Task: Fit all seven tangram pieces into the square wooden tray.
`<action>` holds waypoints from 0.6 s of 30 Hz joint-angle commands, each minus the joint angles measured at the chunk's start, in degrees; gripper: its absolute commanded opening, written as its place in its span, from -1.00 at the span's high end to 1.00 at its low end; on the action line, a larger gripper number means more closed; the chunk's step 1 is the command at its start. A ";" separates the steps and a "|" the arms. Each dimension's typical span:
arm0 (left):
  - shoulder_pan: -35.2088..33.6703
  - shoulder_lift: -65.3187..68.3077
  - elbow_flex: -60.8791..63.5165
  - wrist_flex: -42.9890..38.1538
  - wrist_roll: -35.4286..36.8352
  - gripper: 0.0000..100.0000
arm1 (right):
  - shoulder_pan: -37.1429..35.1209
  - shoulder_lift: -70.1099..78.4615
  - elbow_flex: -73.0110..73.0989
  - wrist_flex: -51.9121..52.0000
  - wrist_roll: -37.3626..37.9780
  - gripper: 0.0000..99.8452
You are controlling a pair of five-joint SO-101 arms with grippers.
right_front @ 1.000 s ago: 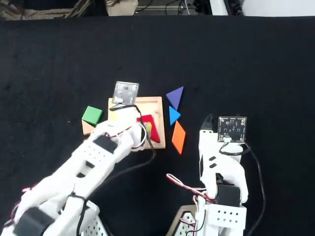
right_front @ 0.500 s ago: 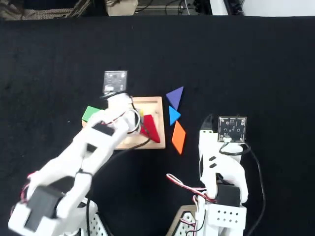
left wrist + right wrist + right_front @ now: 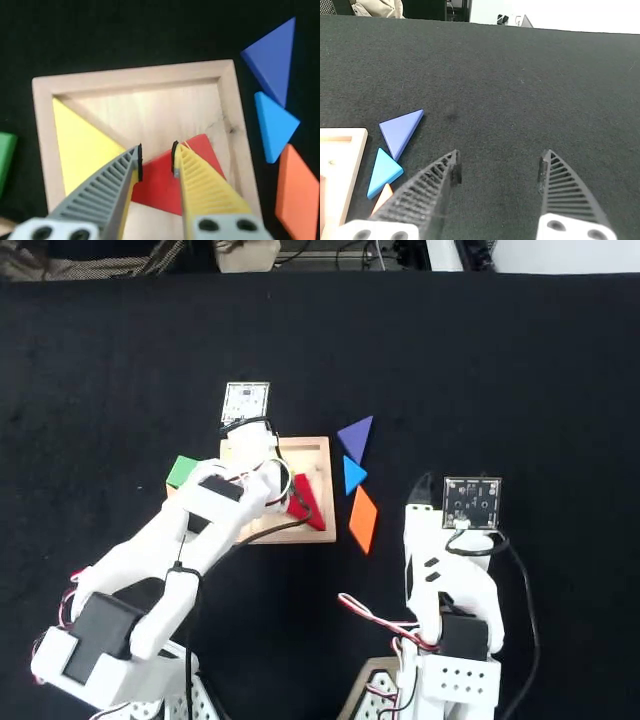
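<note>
In tray (image 3: 135, 80): yellow (image 3: 80, 150), red (image 3: 156, 182). Outside: purple (image 3: 272, 57), blue (image 3: 272, 125), orange (image 3: 297, 192), green (image 3: 5, 155); seventh perhaps under arm. Left gripper (image 3: 156, 152) above red, grip cannot tell; right gripper (image 3: 497, 167) spread, empty.

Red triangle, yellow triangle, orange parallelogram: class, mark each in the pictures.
red triangle (image 3: 157, 182), left wrist view, middle of visible face
yellow triangle (image 3: 80, 147), left wrist view, centre of face
orange parallelogram (image 3: 363, 519), high view, centre of face

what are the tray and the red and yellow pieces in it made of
The tray looks like bare pale wood, with visible grain and a dark streak. The red piece and yellow piece show even matte colour and no grain: perhaps painted wood or foam, can't tell which.
</note>
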 commanded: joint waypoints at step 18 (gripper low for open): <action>4.79 -9.76 -5.49 21.01 0.09 0.75 | -0.79 -3.30 -0.31 -0.79 -0.18 0.48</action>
